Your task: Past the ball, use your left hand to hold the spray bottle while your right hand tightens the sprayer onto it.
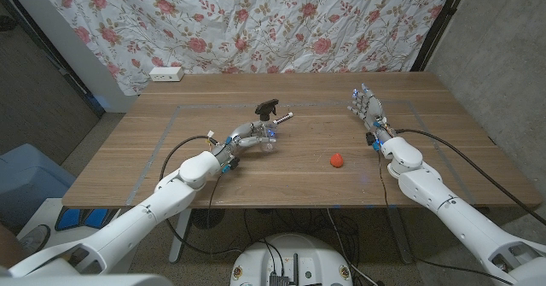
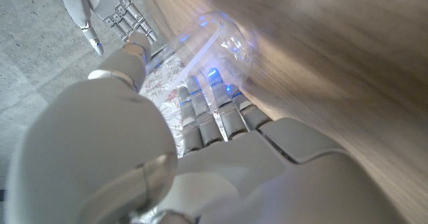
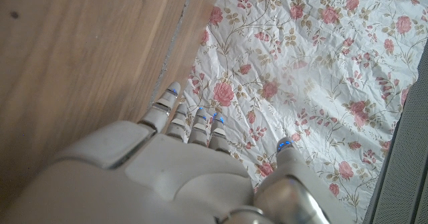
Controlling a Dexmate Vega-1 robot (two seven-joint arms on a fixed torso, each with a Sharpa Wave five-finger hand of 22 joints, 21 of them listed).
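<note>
My left hand [image 1: 246, 139] grips a clear spray bottle [image 1: 267, 133] near the table's middle and holds it tilted. The black sprayer [image 1: 270, 109] sits on the bottle's upper end, pointing toward the right. In the left wrist view my fingers [image 2: 210, 114] wrap the clear bottle [image 2: 217, 47]. A small red ball [image 1: 337, 159] lies on the wood to the right of the bottle, nearer the front. My right hand [image 1: 365, 105] stands open at the back right, fingers spread upward, well apart from the bottle; it also shows as the right hand [image 2: 107, 7] and the right hand [image 3: 180, 167].
A white power strip [image 1: 166, 74] lies at the table's back left corner. A floral curtain [image 1: 281, 21] hangs behind the table [image 1: 444, 149]. Thin tape lines mark a rectangle on the wood. A blue bin [image 1: 26, 183] stands on the floor at left.
</note>
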